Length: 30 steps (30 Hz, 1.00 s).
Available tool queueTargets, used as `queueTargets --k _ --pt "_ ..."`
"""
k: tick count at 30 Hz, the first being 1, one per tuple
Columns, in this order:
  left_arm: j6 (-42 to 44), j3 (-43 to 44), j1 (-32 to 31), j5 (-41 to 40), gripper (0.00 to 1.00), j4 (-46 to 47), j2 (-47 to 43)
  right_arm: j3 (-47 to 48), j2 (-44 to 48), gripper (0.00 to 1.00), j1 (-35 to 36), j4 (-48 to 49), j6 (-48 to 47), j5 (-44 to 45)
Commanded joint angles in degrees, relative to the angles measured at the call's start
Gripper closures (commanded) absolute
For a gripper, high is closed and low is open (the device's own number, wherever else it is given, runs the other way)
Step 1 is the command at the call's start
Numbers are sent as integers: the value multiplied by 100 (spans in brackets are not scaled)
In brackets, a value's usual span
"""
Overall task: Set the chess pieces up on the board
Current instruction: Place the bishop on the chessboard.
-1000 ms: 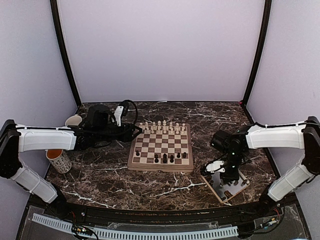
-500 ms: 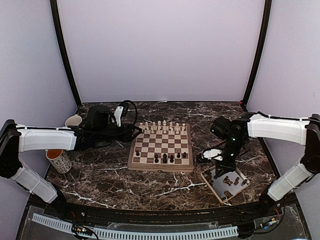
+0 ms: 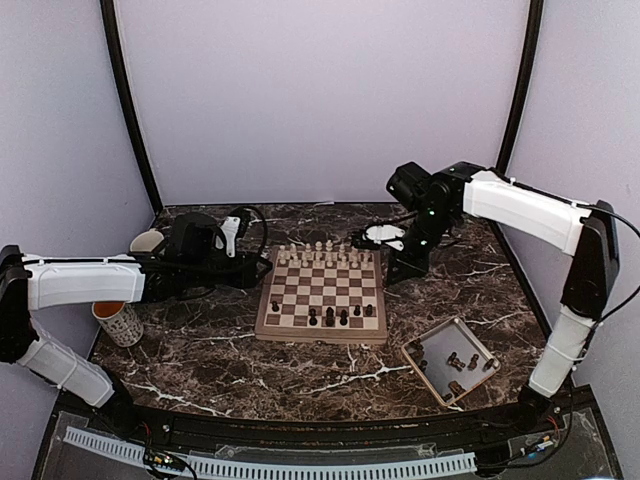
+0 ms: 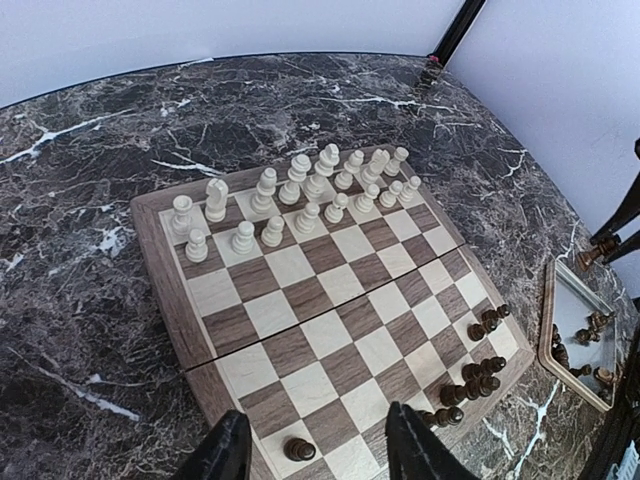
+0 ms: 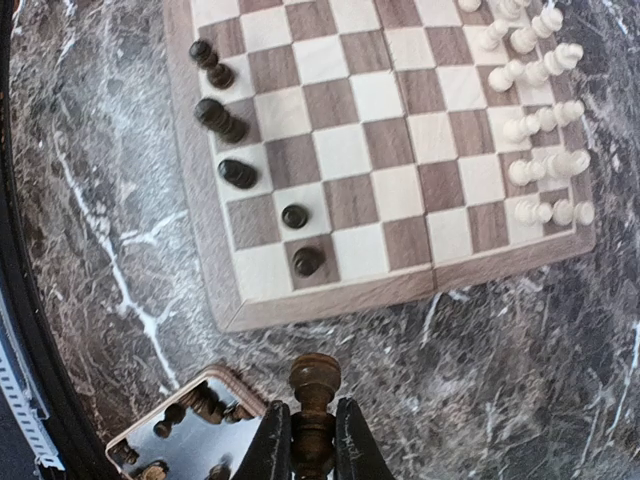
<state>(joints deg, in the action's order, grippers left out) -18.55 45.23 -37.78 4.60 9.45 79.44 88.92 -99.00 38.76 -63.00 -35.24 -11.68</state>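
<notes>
The chessboard [image 3: 263,322] lies mid-table. Several dark chess pieces [image 3: 329,318] stand along its near rows; they also show in the left wrist view [image 4: 480,375] and the right wrist view [image 5: 222,122]. My right gripper [image 3: 398,270] hangs by the board's far right corner. In the right wrist view it [image 5: 314,440] is shut on a dark brown piece [image 5: 315,385], held above the marble beside the board's rim [image 5: 320,300]. My left gripper [image 3: 262,262] is at the board's left edge, open and empty [image 4: 320,455], above a lone dark pawn [image 4: 298,449].
Cream chessmen [image 3: 322,252] fill the board's far rows. A beige tray [image 3: 420,375] with several dark pieces sits front right, also in the right wrist view [image 5: 150,430]. A white cup [image 3: 147,242] and a patterned mug [image 3: 118,322] stand at the left.
My right gripper has risen from the tray with a dark piece and swung back to the board's far right corner. The left arm has barely shifted.
</notes>
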Motion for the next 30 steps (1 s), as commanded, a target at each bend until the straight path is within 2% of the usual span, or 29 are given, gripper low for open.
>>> queueTargets --k 1,5,12,20,27,30 --pt "110 -242 44 -321 51 -291 -521 1084 -832 92 189 -143 234 47" --pt "97 -375 48 -429 51 -314 -700 2112 -1719 92 401 -345 448 79" --pt "121 -489 51 -436 51 -357 -836 3095 -2770 92 823 -353 552 239" --pt "160 -509 55 -433 51 -440 -941 3684 -3524 91 1059 -256 618 424" --pt "179 -491 53 -371 51 -442 -873 3819 -3722 81 1127 -262 615 405" --pt "229 -459 51 -297 50 -472 -778 3881 -3621 73 1089 -248 627 518"
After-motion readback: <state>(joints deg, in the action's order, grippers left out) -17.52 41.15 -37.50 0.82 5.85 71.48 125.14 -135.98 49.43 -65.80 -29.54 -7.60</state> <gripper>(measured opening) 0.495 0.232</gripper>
